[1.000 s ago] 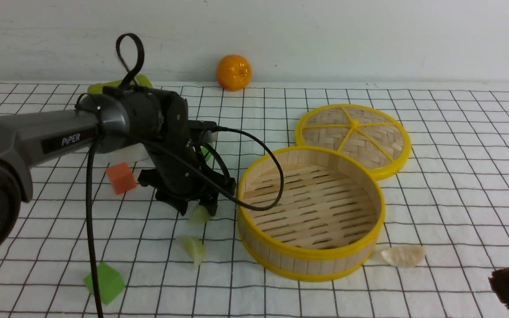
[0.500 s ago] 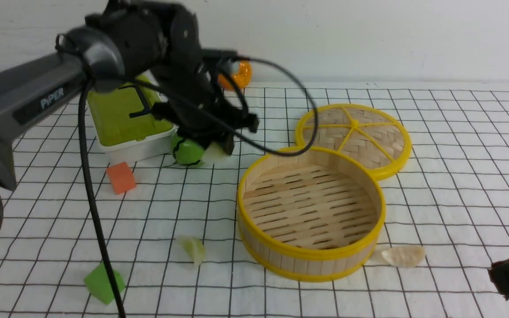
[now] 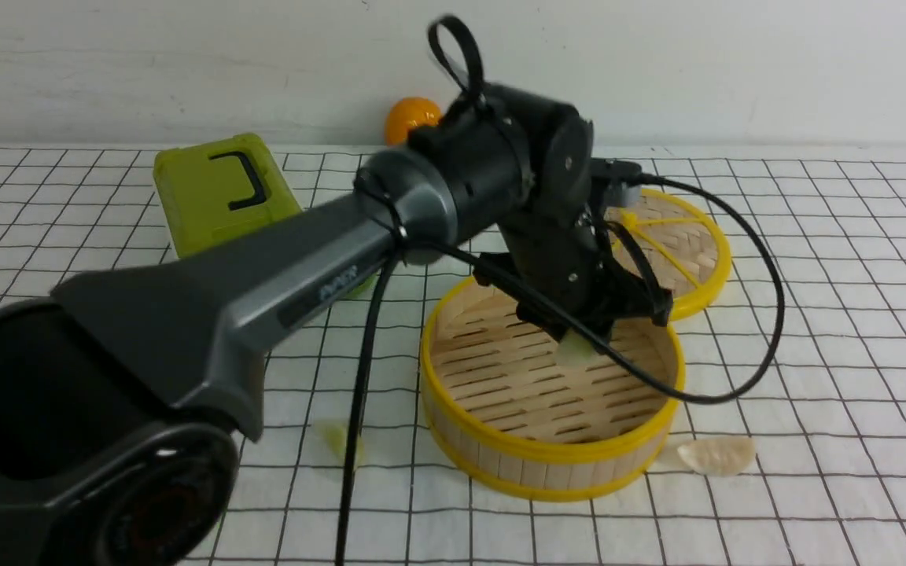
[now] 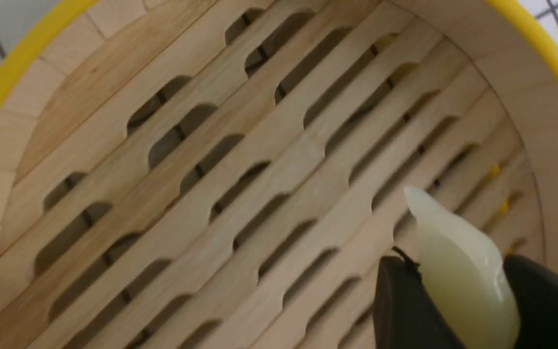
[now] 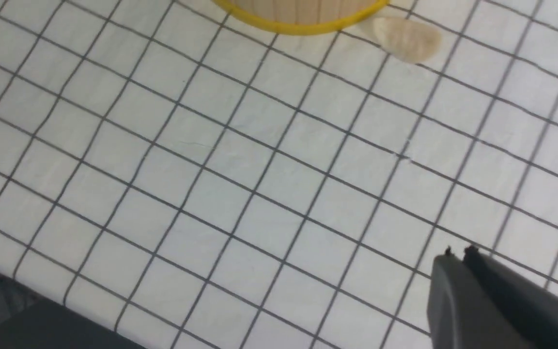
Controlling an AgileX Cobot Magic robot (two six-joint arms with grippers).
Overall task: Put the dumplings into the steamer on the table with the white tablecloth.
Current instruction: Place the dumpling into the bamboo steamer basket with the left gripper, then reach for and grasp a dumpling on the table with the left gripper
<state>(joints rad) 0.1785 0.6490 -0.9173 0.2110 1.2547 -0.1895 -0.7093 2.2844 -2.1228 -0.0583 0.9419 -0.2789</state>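
The round bamboo steamer (image 3: 551,460) with yellow rims stands on the white tablecloth (image 3: 815,354). My left gripper (image 3: 579,342) hangs just above its slatted floor (image 4: 240,174), shut on a pale green dumpling (image 4: 458,271) that sticks out past the fingertips. A second green dumpling (image 3: 333,439) lies on the cloth left of the steamer, partly behind the arm's cable. The whitish dumpling (image 3: 716,454) lies by the steamer's front right wall (image 5: 298,19). My right gripper (image 5: 458,252) is shut and empty above bare cloth, some way from that dumpling (image 5: 402,39).
The flat woven lid (image 3: 697,251) lies behind the steamer, touching it. A green box (image 3: 221,192) sits at the back left and an orange (image 3: 406,118) by the wall. The left arm hides much of the left side. The table's near edge (image 5: 41,320) shows below the right gripper.
The left gripper closed on a green dumpling on the cloth, lifted it and carried it right to over the steamer. The right gripper has left the front view's corner.
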